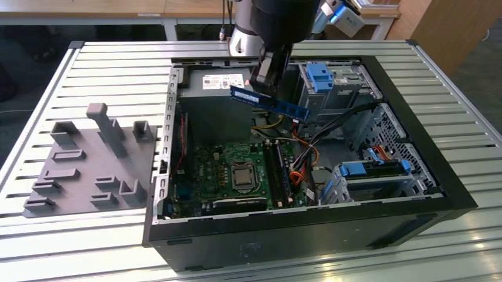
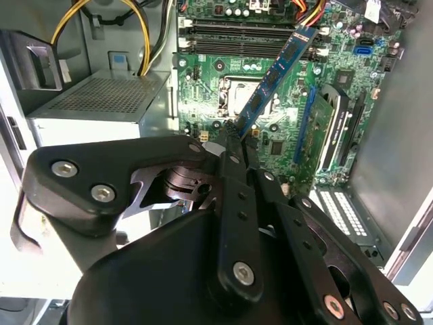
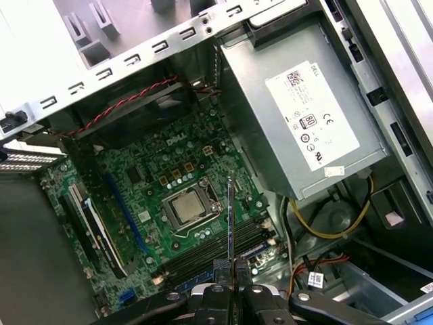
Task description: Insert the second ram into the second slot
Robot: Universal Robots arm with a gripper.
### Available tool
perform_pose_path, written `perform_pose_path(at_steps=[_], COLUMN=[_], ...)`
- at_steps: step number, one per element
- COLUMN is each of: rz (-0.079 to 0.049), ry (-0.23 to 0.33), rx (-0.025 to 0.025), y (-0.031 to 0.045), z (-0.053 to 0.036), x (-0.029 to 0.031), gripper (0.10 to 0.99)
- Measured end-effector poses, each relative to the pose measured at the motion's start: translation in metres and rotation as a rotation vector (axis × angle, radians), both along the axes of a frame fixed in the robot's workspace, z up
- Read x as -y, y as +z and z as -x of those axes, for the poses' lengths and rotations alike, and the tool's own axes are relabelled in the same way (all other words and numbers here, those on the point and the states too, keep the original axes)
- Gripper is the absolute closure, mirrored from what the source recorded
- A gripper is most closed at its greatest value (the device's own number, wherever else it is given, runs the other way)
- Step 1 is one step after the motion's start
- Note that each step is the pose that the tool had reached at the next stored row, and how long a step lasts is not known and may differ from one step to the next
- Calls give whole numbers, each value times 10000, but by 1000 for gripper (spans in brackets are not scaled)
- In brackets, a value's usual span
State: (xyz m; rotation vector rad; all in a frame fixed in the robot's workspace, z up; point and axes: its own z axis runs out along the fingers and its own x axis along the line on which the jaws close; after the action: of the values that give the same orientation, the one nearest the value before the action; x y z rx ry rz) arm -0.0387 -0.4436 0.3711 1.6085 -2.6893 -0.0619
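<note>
Your black gripper (image 1: 264, 88) is squeezed shut on the second ram (image 1: 274, 104), a long, thin, flat blue circuit-board stick. It grips the stick near its middle, and an end pokes out on each side of the fingers. In the second wrist view you can see the black fingers (image 2: 233, 156) pressed on both flat sides. The stick is up in the air and touches nothing else. In the exterior view it tilts, with one end lower.

Under the gripper is the big black computer case (image 1: 314, 214), lying on its side with the top open. Its walls go all around, so the open way in is from above. Down below the gripper sits the green motherboard (image 3: 169, 169). The long black memory slots (image 2: 237, 30) lie on it, well under the stick. In the first wrist view the stick looks like a thin line that crosses over the slots.

Close to the gripper on one side is the grey metal power box (image 3: 304, 122), with yellow wires (image 3: 338, 230) coming out of it. On the other side is the metal drive cage with a light-blue plastic clip (image 1: 318, 76). Black and orange cables (image 1: 302, 158) lie beside the slots, so room there is tight.

The arm (image 1: 267, 23) comes down from above, and the gripper points down into the case.
</note>
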Motion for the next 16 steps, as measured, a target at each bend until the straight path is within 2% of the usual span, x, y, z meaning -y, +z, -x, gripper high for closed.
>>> perform_pose_path(at_steps=[16], rz=[5], ry=[-338], rx=[0], y=[0], z=[1], x=[5], gripper=[949])
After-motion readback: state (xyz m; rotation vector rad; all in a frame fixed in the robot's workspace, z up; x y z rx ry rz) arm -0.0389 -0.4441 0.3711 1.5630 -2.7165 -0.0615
